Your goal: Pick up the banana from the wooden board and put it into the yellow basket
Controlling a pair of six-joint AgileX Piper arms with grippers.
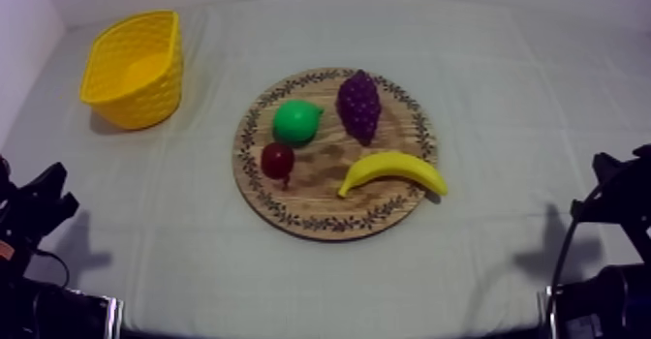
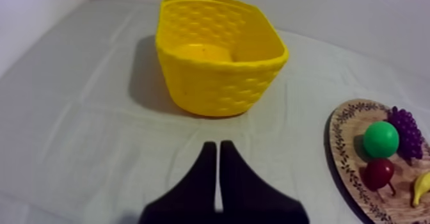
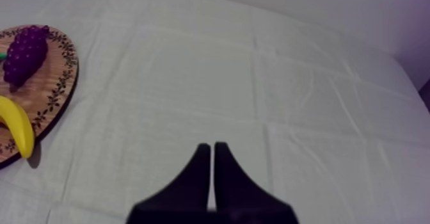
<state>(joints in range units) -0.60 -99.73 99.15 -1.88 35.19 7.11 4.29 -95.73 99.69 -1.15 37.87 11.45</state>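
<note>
A: In the top view, where does the banana [image 1: 392, 171] lie?

B: On the wooden board [image 1: 320, 225], flat, at the edge nearest the right arm [image 1: 615, 202]. The grapes [image 1: 359, 106] sit just behind it. The pear [image 1: 296, 122] and the small red fruit [image 1: 277, 159] are on the side toward the left arm [image 1: 34, 212]. The yellow basket [image 1: 145, 101] stands well apart from the board, at the far left of the table [image 1: 513, 91].

A: So what could go wrong?

B: The carry looks long and probably passes over the other fruit. A loose pinch on that smooth curve could let the banana swivel or drop among them. A descent placed a little too far back could also knock the grapes.

A: And the left wrist view?

B: The basket [image 2: 221, 79] is straight ahead with its mouth up, and it is empty as far as one can see. The left jaws lie pressed together in a narrow wedge above the cloth, with nothing between them. The banana's tip [image 2: 421, 189] shows at the picture's right edge, past the small red fruit [image 2: 379, 173].

A: The right wrist view?

B: The right jaws are closed flat on each other and hold nothing. The banana [image 3: 18, 127] rests near the rim of the board [image 3: 56, 89], with the grapes [image 3: 25, 54] beside it.

A: How far along is the task?

B: Not begun, by the look of it — either pair of jaws has to open before any grasp.
</note>
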